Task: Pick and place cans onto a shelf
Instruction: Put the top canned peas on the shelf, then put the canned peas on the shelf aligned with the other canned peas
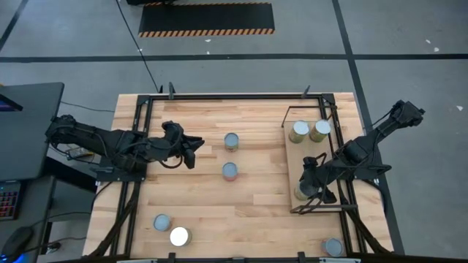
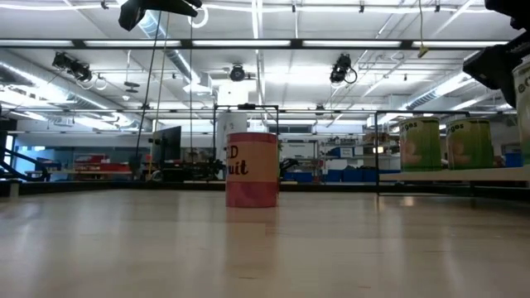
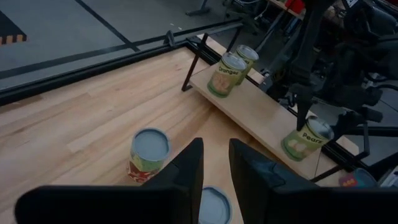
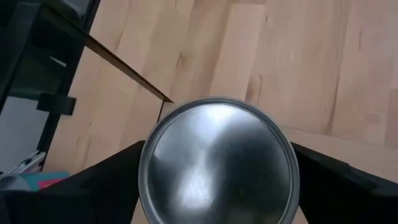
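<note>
My right gripper (image 1: 313,180) is over the near end of the shelf (image 1: 316,157), a light-wood panel in a black frame at the table's right, and is shut on a green-labelled can (image 3: 306,138). Two more cans (image 1: 300,131) (image 1: 319,130) stand on the shelf's far end. My left gripper (image 1: 193,150) hovers over the table's left middle, narrowly open and empty. A blue-grey-topped can (image 1: 231,141) and a red-labelled can (image 1: 229,171) stand on the table to its right. Three more cans (image 1: 161,222) (image 1: 179,236) (image 1: 333,247) stand along the near edge. My right gripper pinches the can's round side wall just below its silver top (image 4: 217,162), one finger (image 4: 115,180) on each side. The fingers come from above, pointing down. The can is upright with its bottom at the shelf panel (image 3: 298,155); whether it rests there I cannot tell.
The shelf's thin black frame posts (image 3: 194,62) rise at its corners. The table's black rails (image 1: 139,131) run along its left and far sides. Bare wood lies between the middle cans and the shelf. The room shows beyond the table in the low view.
</note>
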Controlling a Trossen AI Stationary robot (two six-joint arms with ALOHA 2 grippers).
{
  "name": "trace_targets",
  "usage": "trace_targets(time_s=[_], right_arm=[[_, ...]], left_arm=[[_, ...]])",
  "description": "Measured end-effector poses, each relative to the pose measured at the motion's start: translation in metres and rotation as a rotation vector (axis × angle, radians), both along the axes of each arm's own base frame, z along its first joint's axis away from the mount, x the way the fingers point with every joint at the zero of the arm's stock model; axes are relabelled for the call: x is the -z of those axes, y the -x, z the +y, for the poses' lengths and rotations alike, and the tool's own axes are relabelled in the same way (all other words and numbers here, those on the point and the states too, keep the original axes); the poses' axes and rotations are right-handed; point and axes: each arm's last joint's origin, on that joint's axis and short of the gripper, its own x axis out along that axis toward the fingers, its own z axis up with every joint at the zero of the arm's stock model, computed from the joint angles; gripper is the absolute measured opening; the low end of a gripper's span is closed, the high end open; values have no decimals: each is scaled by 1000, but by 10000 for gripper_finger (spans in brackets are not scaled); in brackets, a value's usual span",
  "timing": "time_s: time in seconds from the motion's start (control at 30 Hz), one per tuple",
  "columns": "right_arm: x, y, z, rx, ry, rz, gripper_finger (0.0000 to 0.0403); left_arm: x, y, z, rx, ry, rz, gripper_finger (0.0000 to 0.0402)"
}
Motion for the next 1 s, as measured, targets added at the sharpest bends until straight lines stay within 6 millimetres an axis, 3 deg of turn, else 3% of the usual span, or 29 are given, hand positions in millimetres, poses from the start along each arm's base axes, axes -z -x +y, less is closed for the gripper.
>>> trace_targets(time_s=[0.17, 0.37, 0.77, 0.9, 1.0], right_arm=[[-2, -1, 1, -4, -14, 10, 367], [-23, -3, 2, 5, -12, -36, 367], [-69, -18, -13, 150, 51, -230, 366], [-78, -27, -19, 165, 92, -259, 363], [-87, -36, -21, 179, 127, -288, 362]], left_arm=[[0, 0, 0, 1, 0, 0, 82], [-4, -3, -3, 79, 25, -37, 82], [-54, -8, -23, 427, 0, -504, 38], [-74, -6, -35, 489, -50, -509, 26], [-85, -8, -48, 551, -82, -418, 20]])
